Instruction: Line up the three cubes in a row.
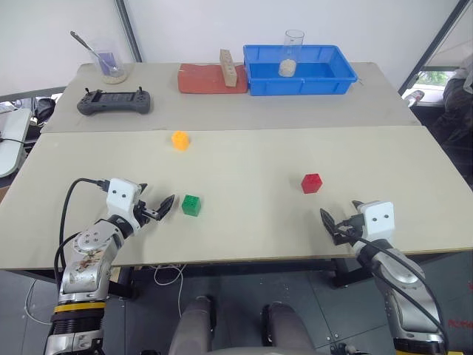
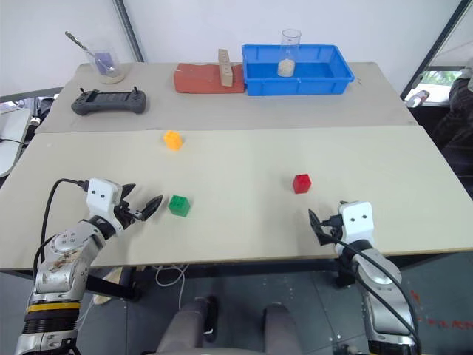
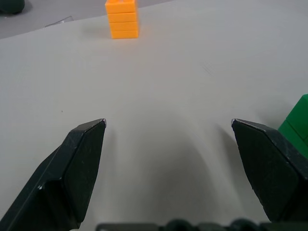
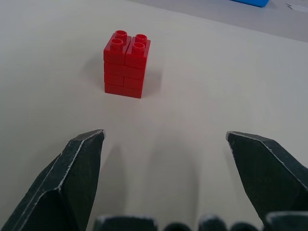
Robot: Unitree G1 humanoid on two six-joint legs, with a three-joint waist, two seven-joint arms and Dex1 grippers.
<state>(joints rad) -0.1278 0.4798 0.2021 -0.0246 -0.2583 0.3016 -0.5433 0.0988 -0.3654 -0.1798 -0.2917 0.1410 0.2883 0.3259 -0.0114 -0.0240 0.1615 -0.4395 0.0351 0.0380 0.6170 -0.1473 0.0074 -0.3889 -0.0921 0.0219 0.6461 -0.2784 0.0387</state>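
Three cubes stand apart on the near table (image 1: 244, 229). The orange-yellow cube (image 1: 180, 140) is farthest back and left, the green cube (image 1: 191, 205) is near the front left, and the red cube (image 1: 312, 183) is to the right of the middle. My left gripper (image 1: 157, 201) hovers open just left of the green cube, not touching it. The left wrist view has the green cube (image 3: 296, 125) beside one finger and the orange-yellow cube (image 3: 122, 19) far ahead. My right gripper (image 1: 336, 218) is open, short of the red cube (image 4: 126, 63), with nothing between its fingers.
On the far table stand a blue bin (image 1: 295, 87) holding a glass cylinder (image 1: 293, 52), a red-brown slab (image 1: 201, 79) with a tan wooden block (image 1: 228, 69), a black controller (image 1: 114, 102) and a beaker with a spoon (image 1: 111, 66). Both grippers hang near the table's front edge.
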